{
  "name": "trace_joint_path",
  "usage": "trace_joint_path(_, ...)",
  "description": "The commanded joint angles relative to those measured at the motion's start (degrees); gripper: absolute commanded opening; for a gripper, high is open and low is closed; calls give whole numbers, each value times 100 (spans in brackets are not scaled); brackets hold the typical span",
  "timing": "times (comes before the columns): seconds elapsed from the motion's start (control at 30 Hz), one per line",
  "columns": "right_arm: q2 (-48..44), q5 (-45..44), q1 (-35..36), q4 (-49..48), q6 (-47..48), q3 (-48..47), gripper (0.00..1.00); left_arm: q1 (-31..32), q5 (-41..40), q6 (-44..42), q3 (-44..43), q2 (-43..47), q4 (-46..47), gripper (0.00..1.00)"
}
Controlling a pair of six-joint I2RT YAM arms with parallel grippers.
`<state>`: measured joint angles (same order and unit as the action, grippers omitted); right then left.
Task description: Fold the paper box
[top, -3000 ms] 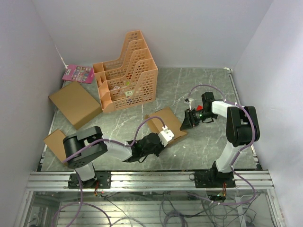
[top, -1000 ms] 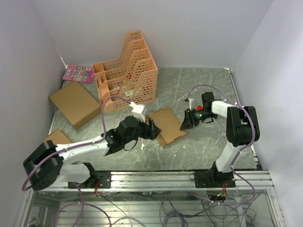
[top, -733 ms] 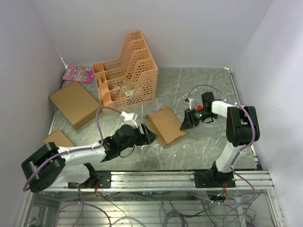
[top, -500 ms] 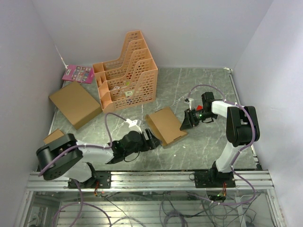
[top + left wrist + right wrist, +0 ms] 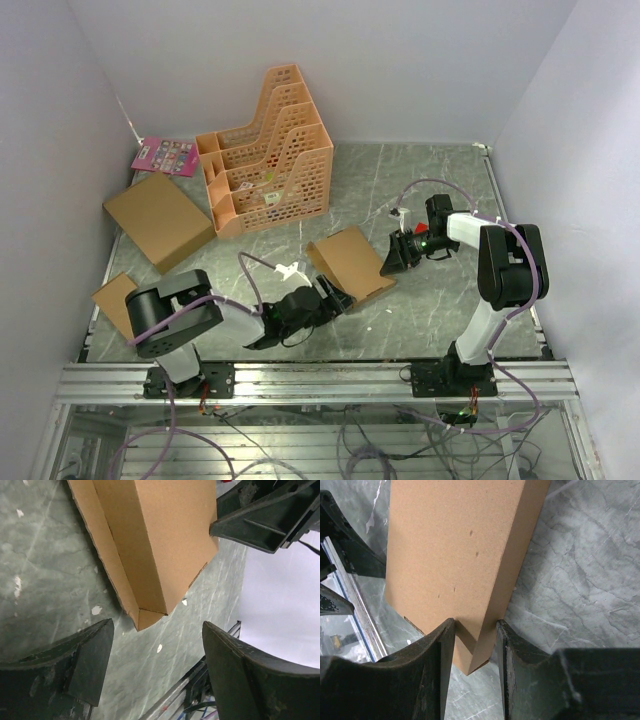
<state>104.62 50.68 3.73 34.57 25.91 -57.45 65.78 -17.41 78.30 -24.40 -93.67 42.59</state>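
A: At the table's (image 5: pixel 440 190) middle, where's the paper box (image 5: pixel 350 262)?
B: Just ahead of the left gripper (image 5: pixel 335 298), jaws wide, touching nothing; the right gripper (image 5: pixel 391 262) pinches its right edge; left looks freer to fold.

The left hand (image 5: pixel 156 640) is spread wide, its dark fingers (image 5: pixel 85 660) low on either side of the near corner of the paper box (image 5: pixel 150 535), not touching it. The open box lies on the marbled table (image 5: pixel 45 575); the right hand (image 5: pixel 220 527) meets its far edge.
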Motion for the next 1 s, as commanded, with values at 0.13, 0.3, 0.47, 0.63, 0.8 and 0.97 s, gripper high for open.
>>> trace_joint_path(0.13, 141, -427, 82, 56, 153, 49, 37, 225, -674, 1376, -381, -425, -412, 64)
trace_joint_path(0.3, 138, -427, 78, 59, 159, 44, 37, 225, -714, 1575, -463, -668, -322, 56)
trace_joint_path(0.47, 151, -401, 82, 80, 176, 50, 37, 225, -712, 1538, -611, -744, -461, 56)
trace_joint_path(0.63, 142, -387, 84, 86, 181, 54, 36, 224, -683, 1456, -782, -792, -640, 42)
trace_joint_path(0.8, 147, -383, 89, 85, 187, 58, 36, 225, -626, 1427, -866, -844, -642, 29)
trace_joint_path(0.97, 146, -387, 85, 85, 178, 50, 36, 225, -563, 1384, -936, -872, -649, 28)
